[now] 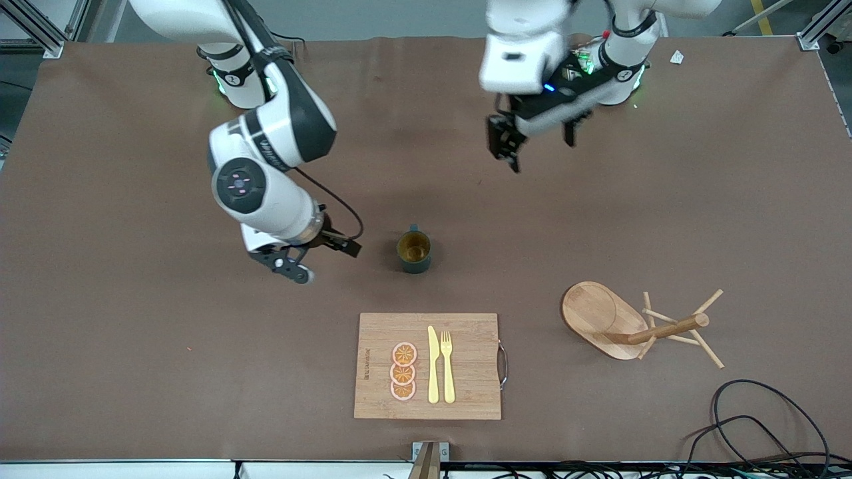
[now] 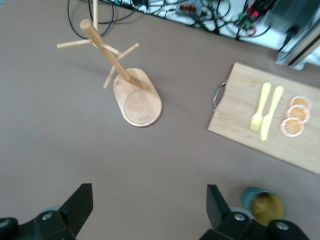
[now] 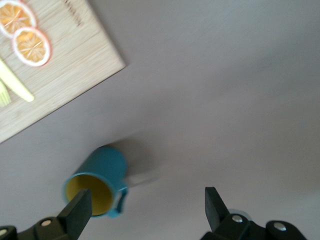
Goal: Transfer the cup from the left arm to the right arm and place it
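Note:
The cup (image 1: 414,251), a dark teal mug with an ochre-yellow inside, stands upright on the brown table, farther from the front camera than the cutting board. My right gripper (image 1: 326,261) is open and empty, well above the table, off to the side of the cup toward the right arm's end of the table. In the right wrist view the cup (image 3: 97,182) sits next to one finger (image 3: 80,207) of the gripper (image 3: 146,200), not between the jaws. My left gripper (image 1: 506,143) is open and empty, up over bare table. The left wrist view shows its gripper (image 2: 148,195) and the cup (image 2: 264,206) beside it.
A wooden cutting board (image 1: 466,372) with orange slices, a yellow knife and a fork lies near the front edge; it also shows in both wrist views (image 2: 240,115) (image 3: 75,65). A wooden peg rack (image 1: 599,316) (image 2: 137,100) sits toward the left arm's end. Black cables (image 1: 752,419) lie at that front corner.

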